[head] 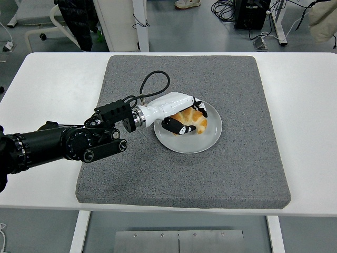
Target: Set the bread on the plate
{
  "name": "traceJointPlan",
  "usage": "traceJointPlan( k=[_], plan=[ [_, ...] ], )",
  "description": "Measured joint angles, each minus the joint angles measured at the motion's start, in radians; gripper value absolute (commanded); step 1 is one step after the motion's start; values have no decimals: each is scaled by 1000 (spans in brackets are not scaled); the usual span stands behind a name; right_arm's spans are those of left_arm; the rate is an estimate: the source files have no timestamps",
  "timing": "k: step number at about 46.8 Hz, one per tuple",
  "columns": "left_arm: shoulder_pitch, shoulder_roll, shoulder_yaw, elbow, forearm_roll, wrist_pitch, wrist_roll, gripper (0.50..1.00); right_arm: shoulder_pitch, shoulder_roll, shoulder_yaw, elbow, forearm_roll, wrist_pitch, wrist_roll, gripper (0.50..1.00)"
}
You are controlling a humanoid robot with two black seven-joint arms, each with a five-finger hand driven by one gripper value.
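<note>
stage: late, release pending | croissant (pixel 193 120) down on the middle of the white plate (pixel 208 139) | left hand (pixel 181 116) wrapped around it, fingers gripping | grey mat (pixel 237 174) on worktop (pixel 310 132) under plate | left: let go, withdraw

Grey floor (pixel 184 31) out back, cables (pixel 224 10) all over it, white chair (pixel 37 23) on wheels at left, black box (pixel 251 13) up top.
</note>
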Motion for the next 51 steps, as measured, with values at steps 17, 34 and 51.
traceJointPlan(
  k=[17,34,51],
  plan=[
    [24,-4,-17,9,-45,0,1,611,0,0,0,0,0,0,0,1000],
    [31,-3,-18,12,-50,1,1,790,0,0,0,0,0,0,0,1000],
    [37,-3,-19,11,-61,0,0,939,0,0,0,0,0,0,0,1000]
  ],
)
